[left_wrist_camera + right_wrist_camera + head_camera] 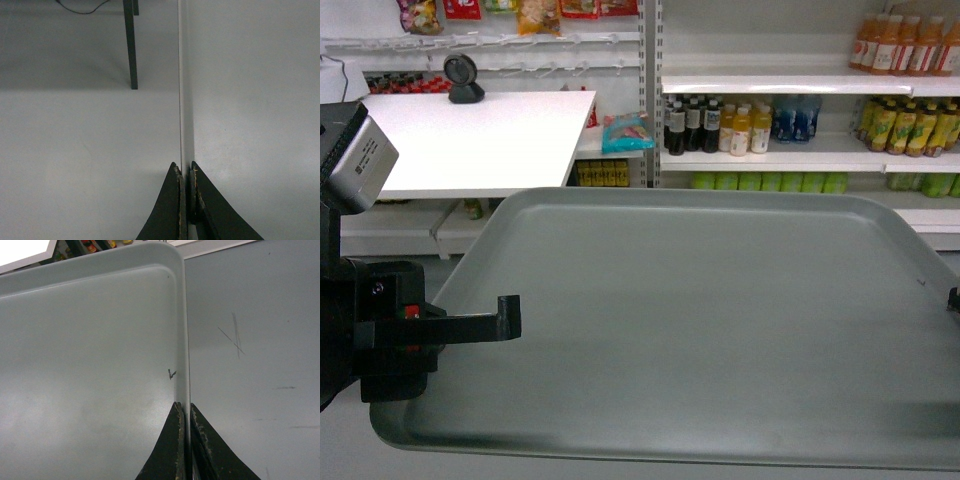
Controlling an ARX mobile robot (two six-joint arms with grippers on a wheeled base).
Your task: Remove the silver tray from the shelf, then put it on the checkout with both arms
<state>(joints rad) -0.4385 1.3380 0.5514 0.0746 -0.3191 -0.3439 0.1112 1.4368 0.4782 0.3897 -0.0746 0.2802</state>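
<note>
Your left gripper (186,200) is pinched tight on the thin left rim of the silver tray (700,330). Your right gripper (186,440) is clamped the same way on the right rim, with one black finger on top and one below. The fingers (172,445) are thin, pointed and a bit scuffed.

The tray is held up in the air between both arms, close in front of you. It is flat, smooth and dull grey-green, with round corners and a low raised edge. Its long side runs left to right.

Farther off on the left you see the plain white checkout (470,140). Behind it stand white shelves (790,85) full of bottles (720,125).
</note>
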